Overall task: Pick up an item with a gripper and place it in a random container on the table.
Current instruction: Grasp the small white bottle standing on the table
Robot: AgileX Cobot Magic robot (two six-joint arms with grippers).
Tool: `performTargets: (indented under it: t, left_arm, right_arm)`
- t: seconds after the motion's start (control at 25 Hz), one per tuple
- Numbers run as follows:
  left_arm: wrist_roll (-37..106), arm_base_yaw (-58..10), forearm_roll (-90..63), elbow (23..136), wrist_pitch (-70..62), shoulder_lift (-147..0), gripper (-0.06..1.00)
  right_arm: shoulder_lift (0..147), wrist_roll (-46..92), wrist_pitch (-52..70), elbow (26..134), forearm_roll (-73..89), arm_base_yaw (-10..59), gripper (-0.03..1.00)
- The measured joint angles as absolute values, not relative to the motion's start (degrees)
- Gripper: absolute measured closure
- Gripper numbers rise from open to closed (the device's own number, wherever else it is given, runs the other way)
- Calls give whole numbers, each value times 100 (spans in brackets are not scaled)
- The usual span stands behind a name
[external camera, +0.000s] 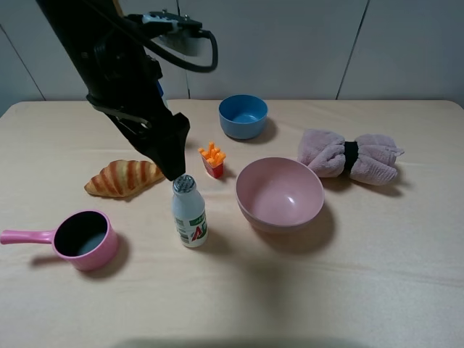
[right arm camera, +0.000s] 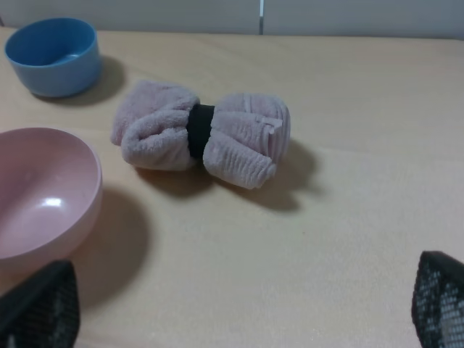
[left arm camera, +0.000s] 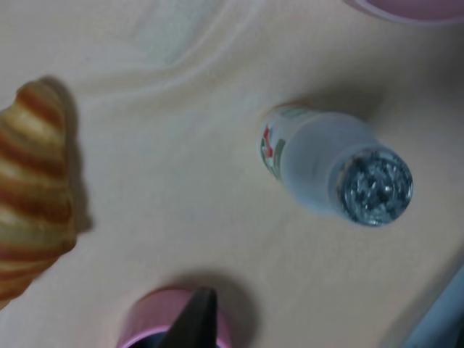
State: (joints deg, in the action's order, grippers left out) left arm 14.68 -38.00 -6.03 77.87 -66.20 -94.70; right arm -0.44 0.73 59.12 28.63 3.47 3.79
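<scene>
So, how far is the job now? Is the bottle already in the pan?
Nothing is done: the small white plastic bottle with foil cap stands upright on the beige table. In hand: the left end effector hovers close by its cap. Left: grasp it, lift it, put it in the empty pink saucepan.

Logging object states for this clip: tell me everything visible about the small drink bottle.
The drink bottle is small, white and plastic-looking, with a narrower neck, a crinkled silver foil cap and a green-and-red label low on its body. It stands upright on the beige table, between the pink saucepan and the pink bowl, near the croissant. The left gripper hangs open just above the cap. Nothing grips the bottle, and the gripper does not touch the cap.
</scene>
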Motion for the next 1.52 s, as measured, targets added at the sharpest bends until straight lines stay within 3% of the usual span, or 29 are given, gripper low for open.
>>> performTargets:
  t: [0.52,1.52]
  left_arm:
    - [1138,-4546,78,7911,-6625,-10376,-3]
    - [1132,-4595,136,7917,-6057,-11449,-2]
  right_arm:
    - [-44,73,5912,2863,354,379,27]
    - [-44,73,5912,2863,388,379,27]
